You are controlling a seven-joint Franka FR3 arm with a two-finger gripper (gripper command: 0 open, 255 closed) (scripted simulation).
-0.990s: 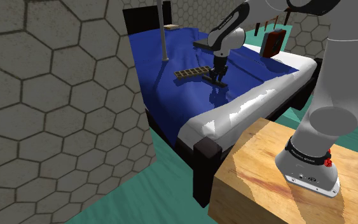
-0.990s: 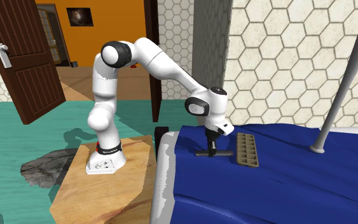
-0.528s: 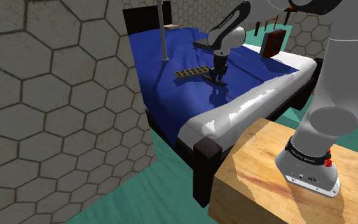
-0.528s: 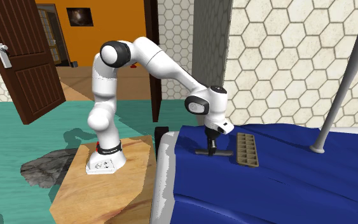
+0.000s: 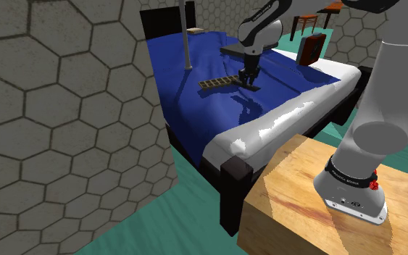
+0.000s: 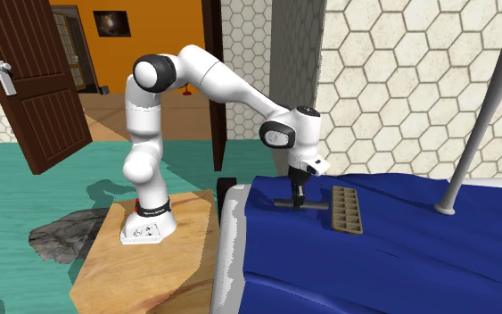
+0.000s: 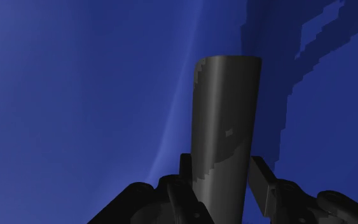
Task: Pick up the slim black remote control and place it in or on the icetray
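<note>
The slim black remote (image 6: 309,203) hangs level a little above the blue bedcover (image 6: 391,268), clasped near its middle by my gripper (image 6: 297,198). In the shoulder view the gripper (image 5: 249,82) points down and is shut on the remote (image 5: 242,86), just right of the brown icetray (image 5: 219,81). The icetray (image 6: 346,210) lies flat on the cover, only a sliver of a gap from the remote's end in view. In the wrist view the remote (image 7: 225,121) runs away from the hand between the two fingers (image 7: 264,186), with blue cover behind it.
A grey pole (image 5: 187,43) stands on the bed behind the icetray. A dark red box (image 5: 311,49) leans at the bed's far side. The black bed frame (image 5: 232,181) borders the wooden stand (image 5: 304,210). A brown door (image 6: 35,80) stands open beyond.
The arm has risen and carried the remote up off the bedcover; the hand has shifted slightly toward the icetray side. The icetray has not moved.
</note>
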